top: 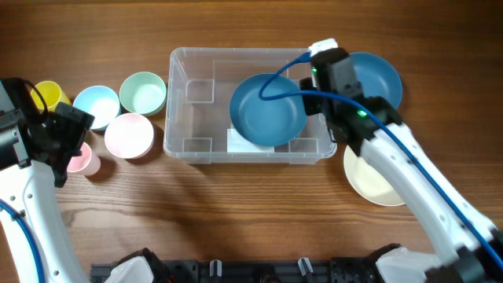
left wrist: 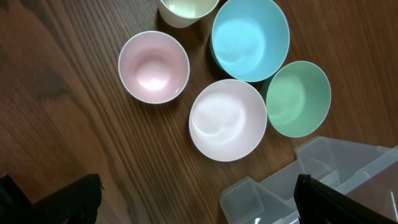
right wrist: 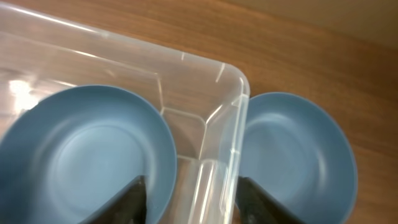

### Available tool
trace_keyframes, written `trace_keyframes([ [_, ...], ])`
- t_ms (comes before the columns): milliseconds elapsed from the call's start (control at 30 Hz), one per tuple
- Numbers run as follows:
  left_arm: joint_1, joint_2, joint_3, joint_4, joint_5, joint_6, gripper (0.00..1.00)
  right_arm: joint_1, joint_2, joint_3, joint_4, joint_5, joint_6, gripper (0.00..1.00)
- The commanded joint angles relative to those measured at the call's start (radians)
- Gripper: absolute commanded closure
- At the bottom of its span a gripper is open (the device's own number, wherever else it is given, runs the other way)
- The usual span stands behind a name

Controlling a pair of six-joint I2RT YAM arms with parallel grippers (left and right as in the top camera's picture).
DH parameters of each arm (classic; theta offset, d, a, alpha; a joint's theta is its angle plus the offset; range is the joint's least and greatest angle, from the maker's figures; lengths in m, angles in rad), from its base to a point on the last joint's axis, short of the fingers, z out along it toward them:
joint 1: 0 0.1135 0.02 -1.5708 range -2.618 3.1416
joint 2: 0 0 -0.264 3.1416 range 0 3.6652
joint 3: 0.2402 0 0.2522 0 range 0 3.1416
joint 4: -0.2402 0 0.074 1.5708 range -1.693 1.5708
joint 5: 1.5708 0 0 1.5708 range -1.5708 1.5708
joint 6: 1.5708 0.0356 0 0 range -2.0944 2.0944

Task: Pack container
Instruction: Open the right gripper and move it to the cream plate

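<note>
The clear container (top: 179, 102) stands mid-table with a white label (top: 238, 141) on its bottom. A blue plate (top: 263, 114) lies tilted inside it at the right end. My right gripper (top: 316, 90) is open and hangs over the container's right wall. In the right wrist view the fingers (right wrist: 189, 202) straddle that wall (right wrist: 217, 155): one is by the inner blue plate (right wrist: 81, 155), the other over a second blue plate (right wrist: 292, 155) outside. My left gripper (top: 67, 135) is open and empty at the table's far left, by the pink and yellow cups.
Left of the container stand a green bowl (top: 143, 93), a light blue bowl (top: 96, 104), a pale pink bowl (top: 129, 134), a yellow cup (top: 47, 96) and a pink cup (top: 82, 159). A cream plate (top: 369, 181) lies at the right front.
</note>
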Motion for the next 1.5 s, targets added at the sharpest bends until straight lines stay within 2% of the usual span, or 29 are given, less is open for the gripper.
trace_keyframes([
  [0,0.005,-0.017,0.016,-0.001,0.008,-0.013,0.0,0.0,-0.054,0.018,-0.074,-0.039,0.043,0.85],
  [33,0.005,-0.017,0.016,-0.001,0.008,-0.013,0.0,0.0,-0.063,0.018,-0.112,-0.013,0.069,0.92],
  [67,0.005,-0.017,0.016,-0.001,0.008,-0.013,0.0,-0.003,-0.07,0.018,-0.145,0.03,0.131,0.93],
  [133,0.005,-0.017,0.016,-0.001,0.008,-0.013,0.0,-0.022,-0.089,0.018,-0.207,0.097,0.256,0.93],
  [233,0.005,-0.017,0.016,-0.001,0.008,-0.013,0.0,-0.094,-0.126,0.018,-0.268,0.081,0.365,0.87],
  [333,0.005,-0.017,0.016,-0.001,0.008,-0.013,0.0,-0.202,-0.163,0.018,-0.328,-0.004,0.411,0.81],
  [367,0.005,-0.017,0.016,-0.001,0.008,-0.013,0.0,-0.277,-0.175,0.018,-0.37,-0.06,0.411,0.72],
  [533,0.005,-0.017,0.016,-0.001,0.008,-0.013,0.0,-0.449,-0.174,-0.009,-0.433,-0.078,0.405,0.7],
  [733,0.005,-0.017,0.016,-0.001,0.008,-0.013,0.0,-0.669,-0.174,-0.093,-0.426,-0.133,0.411,0.61],
  [867,0.005,-0.017,0.016,-0.001,0.008,-0.013,0.0,-0.81,-0.173,-0.152,-0.396,-0.211,0.388,0.6],
  [967,0.005,-0.017,0.016,-0.001,0.008,-0.013,0.0,-0.887,-0.173,-0.221,-0.346,-0.236,0.37,0.45],
  [1000,0.005,-0.017,0.016,-0.001,0.008,-0.013,0.0,-0.906,-0.172,-0.25,-0.33,-0.251,0.37,0.43],
  [1133,0.005,-0.017,0.016,-0.001,0.008,-0.013,0.0,-0.948,-0.172,-0.37,-0.262,-0.303,0.372,0.42],
  [1467,0.005,-0.017,0.016,-0.001,0.008,-0.013,0.0,-0.948,-0.172,-0.563,-0.132,-0.272,0.408,0.39],
])
